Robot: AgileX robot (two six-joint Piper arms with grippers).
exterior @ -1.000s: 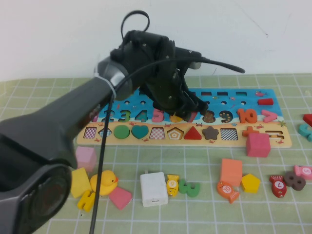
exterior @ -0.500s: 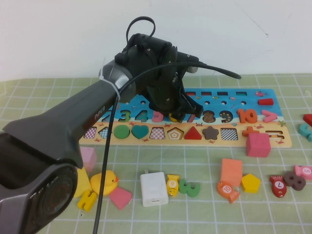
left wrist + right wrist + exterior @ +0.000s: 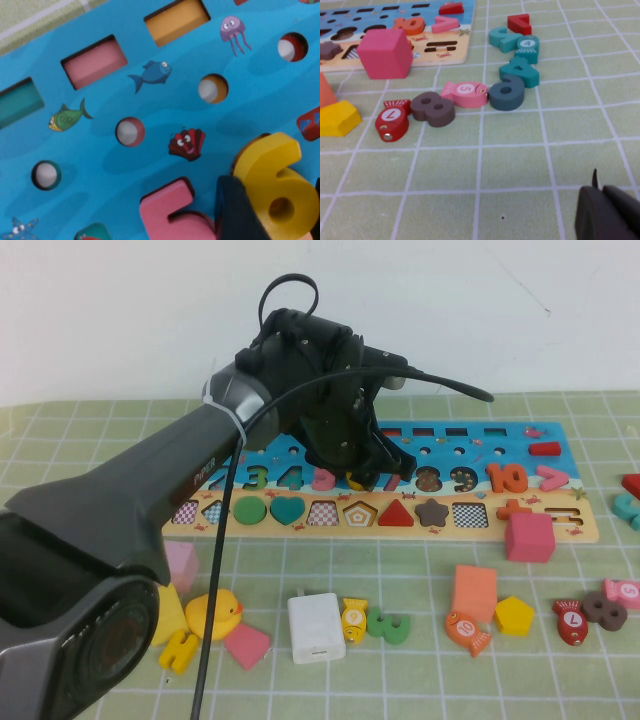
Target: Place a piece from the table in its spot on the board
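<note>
On the board (image 3: 560, 523), left gripper (image 3: 372, 472) holds the piece (image 3: 280, 187) beside pink 5 (image 3: 172, 210).

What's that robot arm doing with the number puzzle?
The left claw is holding a yellow number 6 just over the blue part of the board, right next to the pink 5. It is about to fit it into its spot. The right claw waits low over the green table, off to the side.
</note>
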